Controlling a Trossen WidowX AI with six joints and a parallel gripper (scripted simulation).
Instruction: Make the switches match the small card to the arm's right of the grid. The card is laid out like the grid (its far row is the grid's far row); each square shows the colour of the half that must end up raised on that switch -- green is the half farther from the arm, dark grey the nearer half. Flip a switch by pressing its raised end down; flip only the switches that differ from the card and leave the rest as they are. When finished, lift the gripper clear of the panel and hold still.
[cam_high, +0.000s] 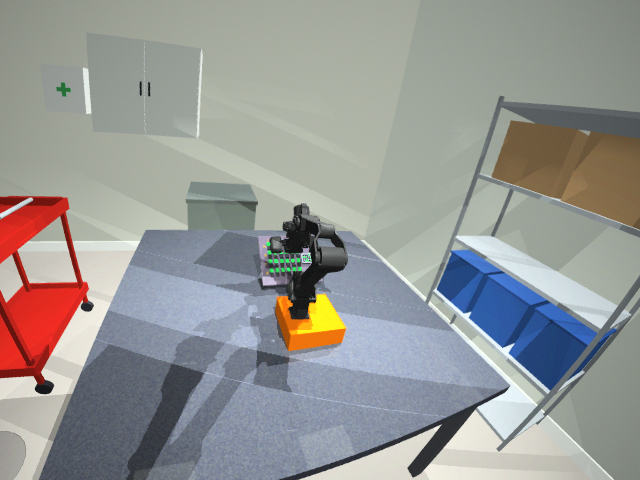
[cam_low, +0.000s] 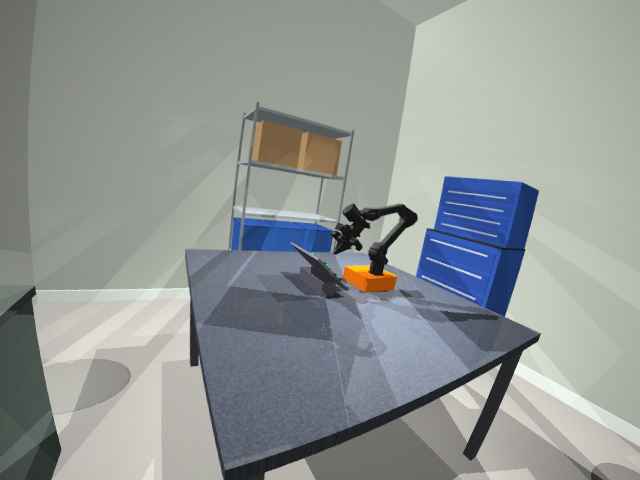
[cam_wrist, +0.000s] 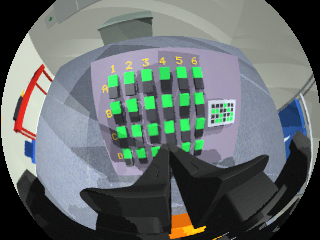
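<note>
My jaws (cam_low: 337, 250) are closed, above the tilted panel (cam_low: 320, 262) (cam_wrist: 225, 65). The card (cam_high: 306, 258) (cam_wrist: 221, 113) sits right of the switches (cam_high: 284, 260) (cam_wrist: 150, 103).

Top view behind orange base

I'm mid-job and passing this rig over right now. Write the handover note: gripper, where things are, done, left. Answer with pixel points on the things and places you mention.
Gripper (cam_low: 336, 252) (cam_wrist: 167, 147): shut, holding nothing, raised off the panel; its tips hide part of row D in the wrist view.
Panel (cam_high: 264, 281) (cam_low: 316, 261) (cam_wrist: 227, 75): tilted on the table, rows A to D, columns 1 to 6.
Card (cam_high: 306, 257) (cam_wrist: 221, 112): on the panel, to the arm's right of the grid.
Done: can't confirm which switches already match; card squares are too small to read reliably.
Left: compare each switch with the card, flip any that differ, then lift clear and hold still.
</note>
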